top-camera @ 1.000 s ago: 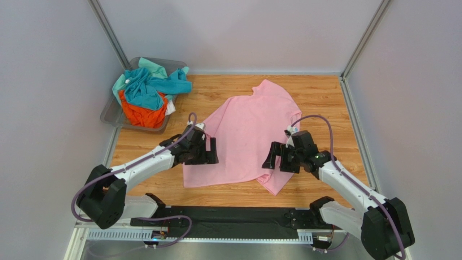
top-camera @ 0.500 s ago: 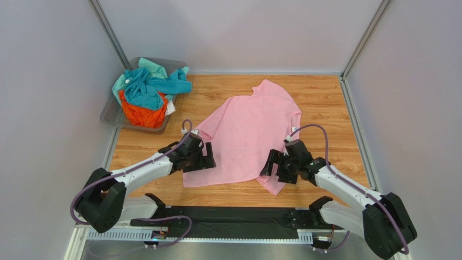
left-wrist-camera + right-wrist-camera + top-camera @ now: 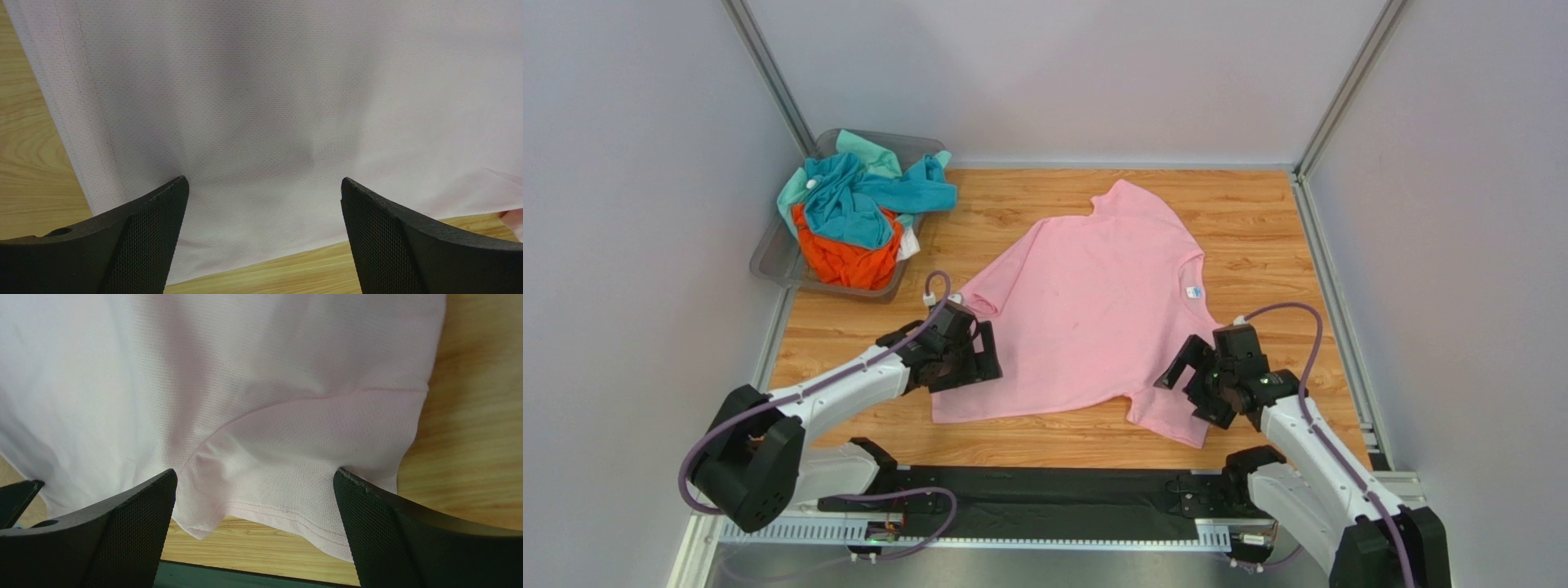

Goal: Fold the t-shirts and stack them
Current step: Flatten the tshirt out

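Observation:
A light pink t-shirt (image 3: 1081, 312) lies spread on the wooden table (image 3: 1259, 233), a small label showing at its collar. My left gripper (image 3: 989, 355) is open and low over the shirt's near left corner, next to its hem (image 3: 92, 135). The pink cloth (image 3: 276, 92) fills that wrist view between the black fingers (image 3: 147, 239). My right gripper (image 3: 1188, 386) is open over the shirt's near right sleeve (image 3: 307, 453), its fingers (image 3: 380, 527) on either side of the sleeve's stitched edge. Neither gripper holds cloth. Teal (image 3: 848, 202), mint green (image 3: 873, 153) and orange (image 3: 844, 257) t-shirts lie bunched in the bin.
The grey translucent bin (image 3: 768, 263) stands at the far left corner. White walls with metal posts close in the table on three sides. A black strip (image 3: 1051, 490) runs along the near edge between the arm bases.
My right arm has drawn back to the near right, to the sleeve. The pink shirt's right side now lies spread wider, its label uncovered. My left gripper has shifted slightly nearer and left.

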Tool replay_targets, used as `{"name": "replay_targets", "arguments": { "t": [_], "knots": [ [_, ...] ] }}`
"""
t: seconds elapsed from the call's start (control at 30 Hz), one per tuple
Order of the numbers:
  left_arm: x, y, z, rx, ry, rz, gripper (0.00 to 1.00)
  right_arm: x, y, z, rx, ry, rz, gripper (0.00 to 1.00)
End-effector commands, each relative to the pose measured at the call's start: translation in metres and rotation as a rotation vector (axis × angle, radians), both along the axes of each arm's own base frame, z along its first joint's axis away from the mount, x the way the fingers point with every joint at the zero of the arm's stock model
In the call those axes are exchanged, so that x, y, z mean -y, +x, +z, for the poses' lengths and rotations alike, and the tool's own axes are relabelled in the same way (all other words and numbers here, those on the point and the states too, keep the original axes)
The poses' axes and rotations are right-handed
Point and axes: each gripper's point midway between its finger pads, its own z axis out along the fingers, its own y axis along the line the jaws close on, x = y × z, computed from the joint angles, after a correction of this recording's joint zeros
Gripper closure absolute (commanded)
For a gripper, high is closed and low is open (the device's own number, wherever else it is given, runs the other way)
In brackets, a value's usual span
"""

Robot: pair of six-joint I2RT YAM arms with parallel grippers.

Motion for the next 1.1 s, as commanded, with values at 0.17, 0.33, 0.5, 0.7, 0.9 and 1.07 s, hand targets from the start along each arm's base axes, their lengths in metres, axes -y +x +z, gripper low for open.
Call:
{"name": "replay_targets", "arguments": {
  "t": [0.17, 0.33, 0.5, 0.7, 0.9, 1.07],
  "knots": [
    [-0.003, -0.012, 0.011, -0.014, -0.029, 0.005, 0.0, 0.029, -0.021, 0.014, 0.0, -0.077, -0.153, 0.0],
    [0.003, -0.011, 0.021, 0.009, -0.065, -0.019, 0.0, 0.001, 0.006, 0.067, 0.238, 0.031, 0.036, 0.0],
    [0.004, -0.009, 0.026, 0.026, -0.076, -0.019, 0.0, -0.034, 0.024, 0.079, 0.3, 0.111, 0.222, 0.0],
    [0.001, -0.013, 0.01, -0.017, -0.053, -0.001, 0.0, -0.063, 0.037, 0.037, 0.194, 0.054, 0.291, 0.0],
    [-0.005, -0.024, -0.002, -0.069, -0.027, 0.01, 0.0, -0.027, 0.019, -0.012, 0.019, -0.097, 0.13, 0.0],
    [-0.012, -0.036, -0.01, -0.104, -0.014, 0.022, 0.0, 0.007, -0.012, -0.024, -0.073, -0.15, 0.019, 0.0]
  ]
}}
